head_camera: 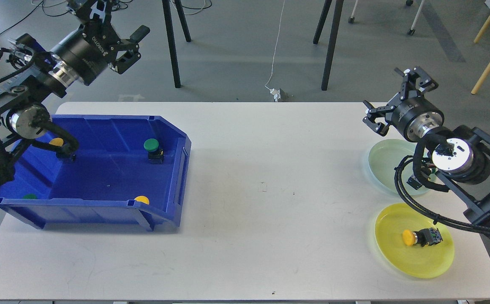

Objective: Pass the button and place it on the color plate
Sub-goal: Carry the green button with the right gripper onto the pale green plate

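Blue plastic is forming the big bin (pixel 101 169) that is sitting on the left part of the white table (pixel 245 190). Four buttons are lying inside it: a green button (pixel 152 147) is standing upright toward the back right, a yellow button (pixel 57 142) is showing at the back left, partly hidden by the arm, a second yellow one (pixel 142 199) is peeking over the front wall, and a second green one (pixel 30 196) is barely showing at the front left corner.

Two plates are resting on the right side of the table, close to each other. On the yellow plate (pixel 422 261), nearer the front edge, one yellow-capped button (pixel 418 237) is lying on its side. The pale green plate (pixel 386 158) behind it is partly covered by the right arm and its cables.

That is making six buttons, two plates and one bin.

Both grippers are hanging in the air with nothing between their fingers: the left gripper (pixel 120 36) is hovering above the far left corner with its jaws spread apart, and the right gripper (pixel 395 99) is hovering just beyond the green plate, jaws likewise released.
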Action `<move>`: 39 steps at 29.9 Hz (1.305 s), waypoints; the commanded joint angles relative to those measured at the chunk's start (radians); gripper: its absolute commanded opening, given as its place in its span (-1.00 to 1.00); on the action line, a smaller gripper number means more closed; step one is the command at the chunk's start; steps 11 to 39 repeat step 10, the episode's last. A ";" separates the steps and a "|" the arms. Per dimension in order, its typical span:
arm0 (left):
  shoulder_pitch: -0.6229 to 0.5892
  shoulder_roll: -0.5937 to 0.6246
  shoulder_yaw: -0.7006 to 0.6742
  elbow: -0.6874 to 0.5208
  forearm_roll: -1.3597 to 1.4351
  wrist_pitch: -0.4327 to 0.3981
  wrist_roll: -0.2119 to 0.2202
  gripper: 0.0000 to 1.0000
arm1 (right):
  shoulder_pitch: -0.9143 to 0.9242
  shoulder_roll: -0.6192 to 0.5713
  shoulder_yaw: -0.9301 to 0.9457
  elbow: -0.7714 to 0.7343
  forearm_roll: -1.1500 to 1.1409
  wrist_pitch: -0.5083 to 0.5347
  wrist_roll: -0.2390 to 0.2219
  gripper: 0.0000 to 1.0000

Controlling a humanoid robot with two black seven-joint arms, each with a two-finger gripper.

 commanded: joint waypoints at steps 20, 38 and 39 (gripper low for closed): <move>0.088 -0.018 -0.062 0.107 -0.070 0.000 0.000 0.99 | 0.091 -0.033 -0.113 -0.071 -0.001 0.552 0.083 0.96; 0.088 -0.018 -0.062 0.107 -0.070 0.000 0.000 0.99 | 0.091 -0.033 -0.113 -0.071 -0.001 0.552 0.083 0.96; 0.088 -0.018 -0.062 0.107 -0.070 0.000 0.000 0.99 | 0.091 -0.033 -0.113 -0.071 -0.001 0.552 0.083 0.96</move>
